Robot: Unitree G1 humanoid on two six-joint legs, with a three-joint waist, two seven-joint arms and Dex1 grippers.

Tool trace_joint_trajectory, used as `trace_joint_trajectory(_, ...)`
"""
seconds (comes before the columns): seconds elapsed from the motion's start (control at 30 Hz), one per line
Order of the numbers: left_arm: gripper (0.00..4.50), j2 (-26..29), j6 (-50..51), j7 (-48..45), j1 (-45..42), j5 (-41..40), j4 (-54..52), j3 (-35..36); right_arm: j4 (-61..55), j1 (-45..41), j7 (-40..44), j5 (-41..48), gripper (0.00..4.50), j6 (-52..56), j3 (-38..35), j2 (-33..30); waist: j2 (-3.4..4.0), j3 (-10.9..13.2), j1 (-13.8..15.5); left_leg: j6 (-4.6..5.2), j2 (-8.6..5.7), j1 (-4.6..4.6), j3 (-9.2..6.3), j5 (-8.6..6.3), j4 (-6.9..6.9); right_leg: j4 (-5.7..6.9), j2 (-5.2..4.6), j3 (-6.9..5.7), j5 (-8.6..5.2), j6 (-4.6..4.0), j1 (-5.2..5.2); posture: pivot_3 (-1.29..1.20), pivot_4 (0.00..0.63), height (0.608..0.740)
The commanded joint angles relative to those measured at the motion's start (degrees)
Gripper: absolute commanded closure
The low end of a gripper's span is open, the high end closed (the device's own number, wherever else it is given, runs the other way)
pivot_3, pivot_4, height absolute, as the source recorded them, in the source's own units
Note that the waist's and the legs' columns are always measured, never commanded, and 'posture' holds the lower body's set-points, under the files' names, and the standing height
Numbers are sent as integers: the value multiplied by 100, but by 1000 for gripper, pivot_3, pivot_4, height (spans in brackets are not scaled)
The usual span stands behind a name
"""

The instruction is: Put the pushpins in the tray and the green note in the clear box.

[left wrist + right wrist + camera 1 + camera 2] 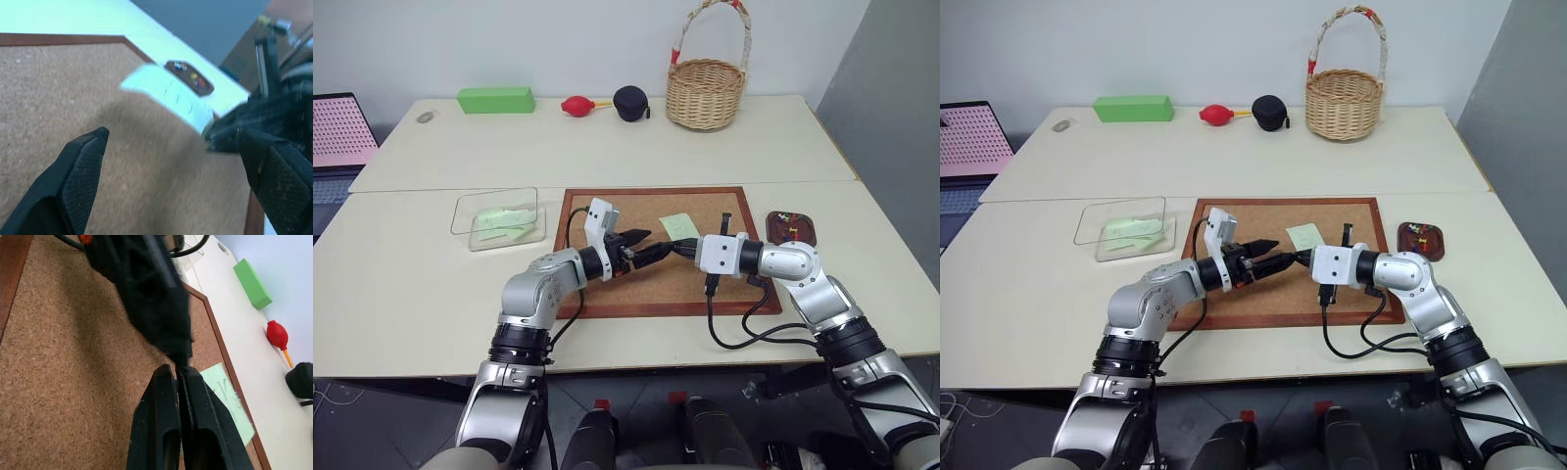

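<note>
Our left gripper (651, 253) is spread wide and empty; our right gripper (683, 246) is pinched shut. They meet tip to tip over the corkboard (636, 294). The green note (677, 225) lies just at their 12 o'clock, the clear box (499, 217) at 9. We should slide one finger under the note's edge, then close.

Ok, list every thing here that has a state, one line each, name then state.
left gripper: open, holding nothing.
right gripper: shut, fingers pressed together.
green note: flat on the corkboard, not yet in the clear box.
clear box: lidless, pale green slips inside.
tray: pushpins lying in it.
wicker basket: upright, handle raised.
</note>
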Motion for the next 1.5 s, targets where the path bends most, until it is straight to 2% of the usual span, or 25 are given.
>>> trace_joint_trajectory(0.03,44,-95,238,106,-190,-271,-54,165,-247,-83,-25,-63,4500,-138,-15,-48,0,0,1,0,0,0,0,0,0,0,0,0,0,0,0,0,150,740)
trace_joint_trajectory(0.37,44,-540,381,284,-493,-405,487,255,-378,-105,5,-115,4500,-125,20,40,-1,0,15,-2,-1,0,1,1,1,1,0,1,0,0,0,0,150,740)
trace_joint_trajectory(0.7,1731,-720,366,366,-688,-476,836,505,-440,-71,22,-95,4500,-102,19,52,-1,0,20,-3,-1,1,2,2,0,1,0,2,0,0,0,0,150,740)
trace_joint_trajectory(1.17,4491,-698,230,307,-588,-400,807,407,-469,-61,-2,-41,4500,-113,-13,83,-1,0,20,-4,-1,2,2,2,0,2,-1,3,0,0,0,0,150,740)
trace_joint_trajectory(1.5,4491,-651,40,261,-463,-385,712,344,-550,-60,-57,128,4500,-50,-143,115,-1,0,20,-4,-1,2,3,2,1,3,-1,4,1,0,0,0,150,740)
